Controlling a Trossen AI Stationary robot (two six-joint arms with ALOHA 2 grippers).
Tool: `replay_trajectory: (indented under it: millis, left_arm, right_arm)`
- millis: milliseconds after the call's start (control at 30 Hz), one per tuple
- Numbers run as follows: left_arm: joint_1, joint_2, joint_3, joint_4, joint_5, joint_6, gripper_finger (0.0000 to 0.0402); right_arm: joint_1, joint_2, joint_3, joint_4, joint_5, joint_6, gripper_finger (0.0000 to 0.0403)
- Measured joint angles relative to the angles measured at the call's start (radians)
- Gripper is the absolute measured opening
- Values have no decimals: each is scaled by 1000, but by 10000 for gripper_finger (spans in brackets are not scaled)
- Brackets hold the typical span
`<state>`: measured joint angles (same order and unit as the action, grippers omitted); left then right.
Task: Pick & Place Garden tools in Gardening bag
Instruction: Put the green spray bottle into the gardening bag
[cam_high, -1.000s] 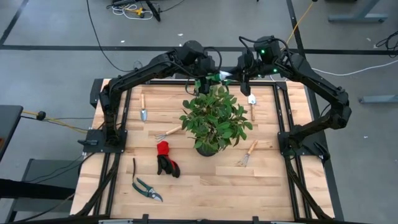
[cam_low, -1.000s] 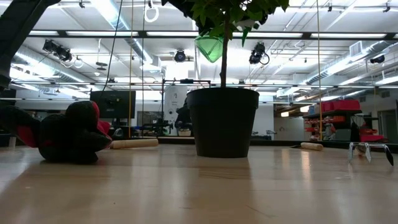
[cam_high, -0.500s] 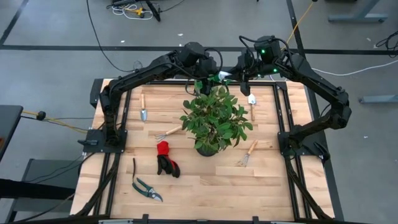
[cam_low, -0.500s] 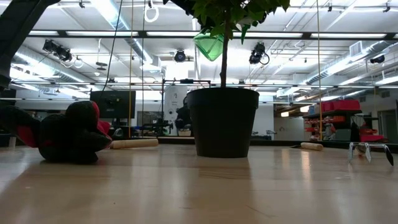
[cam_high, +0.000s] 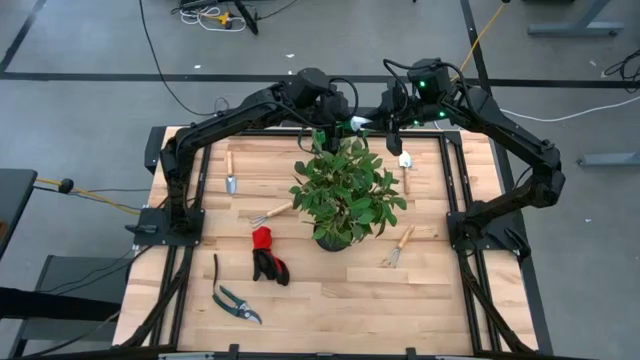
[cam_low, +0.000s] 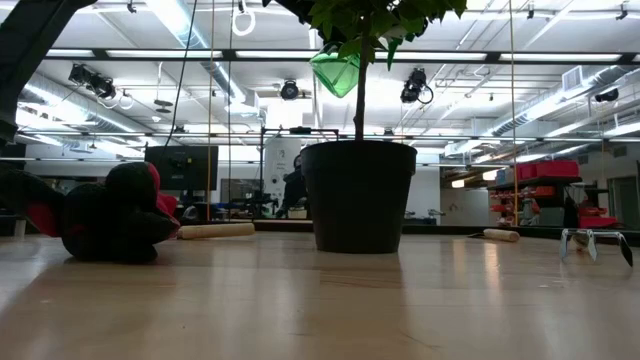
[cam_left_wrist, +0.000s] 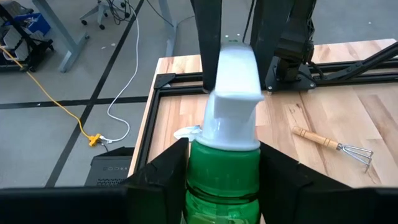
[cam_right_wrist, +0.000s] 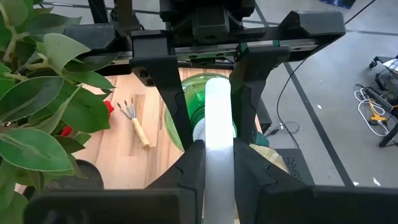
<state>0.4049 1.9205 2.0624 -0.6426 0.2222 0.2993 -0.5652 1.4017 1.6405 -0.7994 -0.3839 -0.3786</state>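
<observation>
Left tool (cam_left_wrist: 221, 180) gripping spray bottle (cam_left_wrist: 225, 149), raised

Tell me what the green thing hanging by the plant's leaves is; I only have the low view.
Observer: It is the green spray bottle, clamped around its body by the left end effector.
Operator: Is the right arm involved?
Observer: Yes. The right end effector is shut on the bottle's white sprayer head, so both hold it in the air.
Operator: Any tools I'm missing?
Observer: The pruning shears lie on the table's left side, apart from the gloves.
</observation>
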Motion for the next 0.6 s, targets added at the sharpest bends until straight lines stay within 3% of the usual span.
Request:
replay_trajectory:
  millis: [600]
  left_arm:
    - [0, 0, 0, 0, 0, 3, 154]
  right_arm:
    - [0, 0, 0, 0, 0, -1, 61]
